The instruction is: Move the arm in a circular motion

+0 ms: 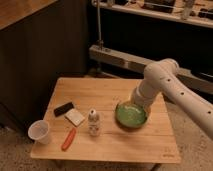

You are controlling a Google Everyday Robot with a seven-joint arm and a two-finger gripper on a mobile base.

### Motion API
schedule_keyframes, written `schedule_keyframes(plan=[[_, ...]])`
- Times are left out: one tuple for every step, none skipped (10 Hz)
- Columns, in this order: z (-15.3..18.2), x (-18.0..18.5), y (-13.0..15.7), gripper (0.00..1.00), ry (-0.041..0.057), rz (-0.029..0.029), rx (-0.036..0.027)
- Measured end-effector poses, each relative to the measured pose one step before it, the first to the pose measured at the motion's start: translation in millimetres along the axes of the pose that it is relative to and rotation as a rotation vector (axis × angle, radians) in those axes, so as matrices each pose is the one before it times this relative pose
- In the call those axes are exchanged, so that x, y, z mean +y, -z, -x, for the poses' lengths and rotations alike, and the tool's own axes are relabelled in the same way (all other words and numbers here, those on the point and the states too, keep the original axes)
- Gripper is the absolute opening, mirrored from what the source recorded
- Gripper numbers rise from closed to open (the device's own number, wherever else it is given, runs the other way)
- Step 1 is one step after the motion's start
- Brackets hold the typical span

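The thick white arm (172, 85) with small dark dots reaches in from the right and bends down at its elbow toward the wooden table (105, 92). Its pale tan gripper (133, 102) hangs over the far rim of a green bowl (131, 116) at the table's right-middle. The wrist blocks most of the gripper.
On the table's left half are a white cup (39, 131), an orange tool (69, 138), a small clear bottle (93, 122), a white pad (75, 117) and a black block (63, 108). A metal rack (125, 60) stands behind, and a dark cabinet (40, 55) at left.
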Motion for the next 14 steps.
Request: schedule_keyframes(plan=[[1.59,-10.59,-0.15,0.8,0.02075,0.00549,0.00203],[0.94,-6.05,0.15,0.8,0.01012,0.00437,0.00211],[4.34,-18.94,-4.15,0.8,0.02815,0.01668,0.0011],[0.66,-17.08,-0.64,0.8,0.02382,0.0092,0.00023],[-2.62,-17.93,1.92,0.8,0.02676,0.007,0.00019],[-4.0,-10.91,1.9,0.8,0.01329,0.00928,0.00808],[1.67,-8.99,0.69,0.8,0.01183,0.00597,0.00338],[6.14,-2.81,1.76,0.8,0.00618,0.0039,0.00651],[4.31,0.83,1.55,0.8,-0.00457,0.00021,0.0022],[5.86,3.04,3.43,0.8,-0.01242,-0.00292,0.00206],[-0.7,-0.88,2.17,0.8,-0.00597,-0.00137,0.00348],[-3.72,-0.87,0.78,0.8,-0.00552,0.00015,0.00109],[-10.09,-2.56,0.66,0.8,-0.0092,0.00416,-0.00227],[-14.43,-3.31,-0.11,0.8,-0.00359,0.0064,0.00211]])
